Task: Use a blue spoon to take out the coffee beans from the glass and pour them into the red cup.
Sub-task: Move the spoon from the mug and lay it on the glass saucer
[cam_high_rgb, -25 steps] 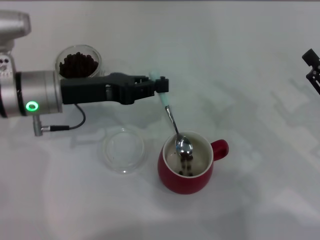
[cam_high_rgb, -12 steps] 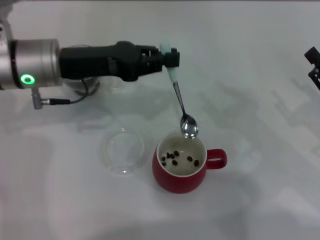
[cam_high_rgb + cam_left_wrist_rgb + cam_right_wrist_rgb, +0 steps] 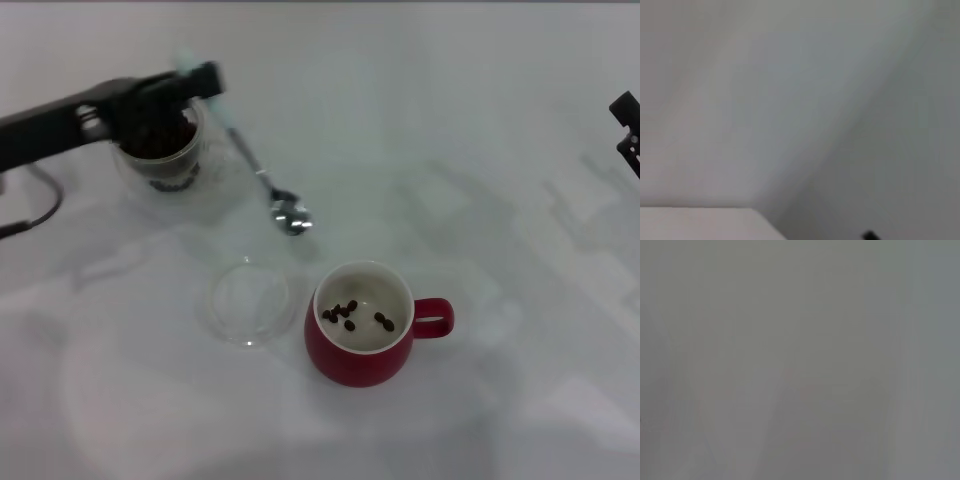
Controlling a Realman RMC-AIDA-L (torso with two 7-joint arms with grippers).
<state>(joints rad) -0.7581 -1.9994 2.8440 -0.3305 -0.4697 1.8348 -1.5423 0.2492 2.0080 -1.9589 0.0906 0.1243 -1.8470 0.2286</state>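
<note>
My left gripper [image 3: 200, 80] is shut on the pale-blue handle of the blue spoon [image 3: 262, 180], which hangs down to the right with its empty metal bowl above the table. The gripper is over the glass [image 3: 160, 150], which holds dark coffee beans [image 3: 165, 140] and is partly hidden by the arm. The red cup [image 3: 362, 325] stands at the front centre with several beans [image 3: 350, 315] on its cream bottom. My right gripper [image 3: 627, 125] is parked at the far right edge. Both wrist views show only blank surface.
A flat round clear glass dish [image 3: 247, 300] lies just left of the red cup. The white table [image 3: 480, 200] spreads all around.
My left gripper has swung left and back with the spoon, from above the red cup to over the glass. The cup has turned and shifted slightly left; the dish has not moved.
</note>
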